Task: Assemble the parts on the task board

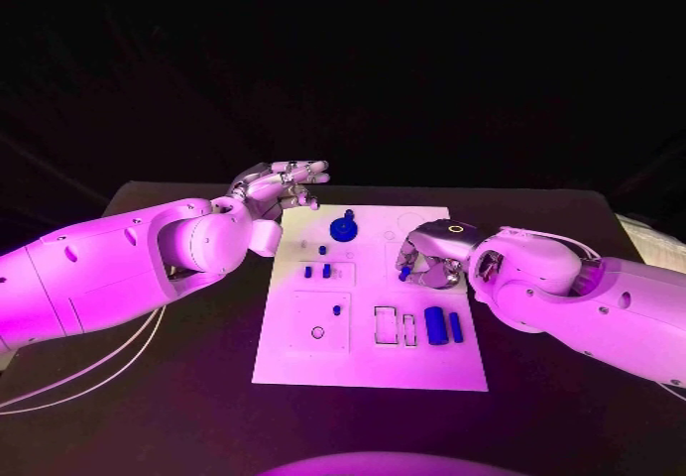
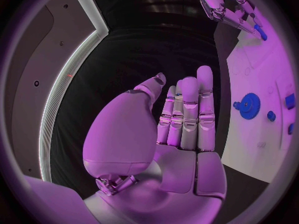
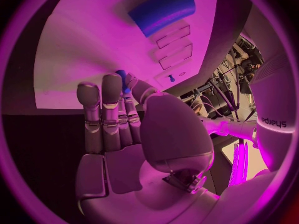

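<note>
Right hand [image 1: 429, 260] pinches a small blue part [image 1: 406, 270] over the task board [image 1: 369, 372]; insertion pending, needing careful alignment. Left hand [image 1: 276, 184] spread, idle.

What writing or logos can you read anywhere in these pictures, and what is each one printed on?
"sharpa": dark lettering on the white arm of the robot in the right wrist view, upside down.

No other text is readable. The task board carries outlines and small blue parts, but no legible words or numbers. The blue gear shows no marking.

"sharpa" on white arm [image 3: 272, 122]
</note>
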Controlling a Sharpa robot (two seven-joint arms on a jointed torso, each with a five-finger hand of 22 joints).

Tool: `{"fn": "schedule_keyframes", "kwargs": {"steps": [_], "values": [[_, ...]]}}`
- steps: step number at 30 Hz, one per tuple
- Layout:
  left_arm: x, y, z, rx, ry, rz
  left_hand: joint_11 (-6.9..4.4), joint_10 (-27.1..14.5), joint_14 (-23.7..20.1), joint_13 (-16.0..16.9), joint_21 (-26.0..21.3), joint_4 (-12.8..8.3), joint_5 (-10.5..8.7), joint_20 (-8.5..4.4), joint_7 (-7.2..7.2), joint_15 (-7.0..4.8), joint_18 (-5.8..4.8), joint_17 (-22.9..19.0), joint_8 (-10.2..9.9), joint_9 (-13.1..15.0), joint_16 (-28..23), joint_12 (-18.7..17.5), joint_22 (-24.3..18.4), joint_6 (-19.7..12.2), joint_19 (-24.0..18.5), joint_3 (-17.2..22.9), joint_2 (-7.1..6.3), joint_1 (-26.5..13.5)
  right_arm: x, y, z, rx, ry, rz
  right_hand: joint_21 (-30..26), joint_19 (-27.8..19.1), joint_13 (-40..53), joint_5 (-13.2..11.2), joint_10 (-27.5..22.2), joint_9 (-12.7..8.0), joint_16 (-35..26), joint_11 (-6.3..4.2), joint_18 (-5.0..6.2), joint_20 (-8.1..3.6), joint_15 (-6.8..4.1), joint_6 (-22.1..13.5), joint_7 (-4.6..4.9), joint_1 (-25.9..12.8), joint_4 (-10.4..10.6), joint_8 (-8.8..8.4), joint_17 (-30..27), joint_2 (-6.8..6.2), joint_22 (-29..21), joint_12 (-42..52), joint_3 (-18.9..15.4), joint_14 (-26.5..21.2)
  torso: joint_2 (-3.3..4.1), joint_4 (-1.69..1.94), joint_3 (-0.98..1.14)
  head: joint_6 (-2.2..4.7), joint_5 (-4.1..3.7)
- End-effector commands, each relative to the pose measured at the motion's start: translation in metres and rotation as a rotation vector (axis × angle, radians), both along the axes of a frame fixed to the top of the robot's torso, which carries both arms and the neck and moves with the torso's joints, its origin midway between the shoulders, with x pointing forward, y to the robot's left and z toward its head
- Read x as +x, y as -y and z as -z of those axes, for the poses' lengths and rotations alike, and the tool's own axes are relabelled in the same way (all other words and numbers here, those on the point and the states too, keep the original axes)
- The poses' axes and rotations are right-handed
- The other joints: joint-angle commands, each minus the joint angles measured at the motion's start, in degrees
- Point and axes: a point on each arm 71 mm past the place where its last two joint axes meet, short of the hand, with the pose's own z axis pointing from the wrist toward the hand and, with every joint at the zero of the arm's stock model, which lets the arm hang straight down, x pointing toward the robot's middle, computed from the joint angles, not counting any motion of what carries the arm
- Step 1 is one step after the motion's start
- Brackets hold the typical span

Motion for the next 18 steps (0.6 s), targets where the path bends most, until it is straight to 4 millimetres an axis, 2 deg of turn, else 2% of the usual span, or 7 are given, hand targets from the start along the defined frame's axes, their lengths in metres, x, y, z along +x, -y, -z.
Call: {"fn": "schedule_keyframes", "kwargs": {"steps": [1, 11, 18], "values": [[-0.001, 0.002, -0.001, -0.012, 0.002, 0.019, -0.02, -0.38, -0.32, 0.07, -0.23, -0.07, -0.05, 0.25, 0.06, 0.04, 0.63, -0.10, 0.07, -0.05, -0.33, 0.30, -0.06, -0.52, -0.01, -0.38, 0.46, 0.18, 0.000, -0.002, 0.003, -0.039, 0.008, -0.004, 0.69, 0.73, -0.03, -0.37, 0.92, 0.12, 0.85, -0.26, -1.13, 0.05, -0.18, 0.90, -0.18, -0.05, 0.04, 0.37, 0.61, 0.65, 0.87, -0.08, 0.73, 0.45, -0.02, 0.01, -0.03, -0.01, -0.05], [-0.001, 0.002, -0.001, -0.012, 0.001, 0.019, -0.02, -0.38, -0.32, 0.07, -0.23, -0.07, -0.05, 0.25, 0.06, 0.04, 0.63, -0.10, 0.07, -0.05, -0.33, 0.30, -0.06, -0.52, -0.01, -0.38, 0.46, 0.18, 0.001, -0.003, -0.001, 0.015, 0.080, 0.009, 4.27, 3.35, 0.21, -0.53, 4.67, 0.65, 4.86, -1.33, -2.05, -0.56, -1.05, 3.79, -1.01, 0.18, 0.17, 1.47, 4.64, 1.85, 6.38, -0.02, 2.93, 1.45, -0.05, 0.01, -0.01, -0.23, 0.03], [0.000, 0.001, -0.001, -0.011, 0.000, 0.018, -0.02, -0.48, -0.39, 0.10, -0.36, -0.10, -0.03, 0.28, 0.06, 0.06, 0.64, -0.16, 0.11, -0.04, -0.33, 0.41, -0.18, -0.57, 0.00, -0.53, 0.55, 0.31, -0.005, 0.003, -0.014, 0.134, 0.130, 0.028, 5.17, 3.91, 0.18, -0.55, 5.54, 0.81, 5.76, -1.53, -2.26, -0.83, -1.26, 4.25, -1.22, -0.29, 0.34, 1.64, 5.41, 1.41, 7.59, -0.38, 3.22, 1.57, -0.07, 0.00, 0.00, -0.33, 0.08]]}}
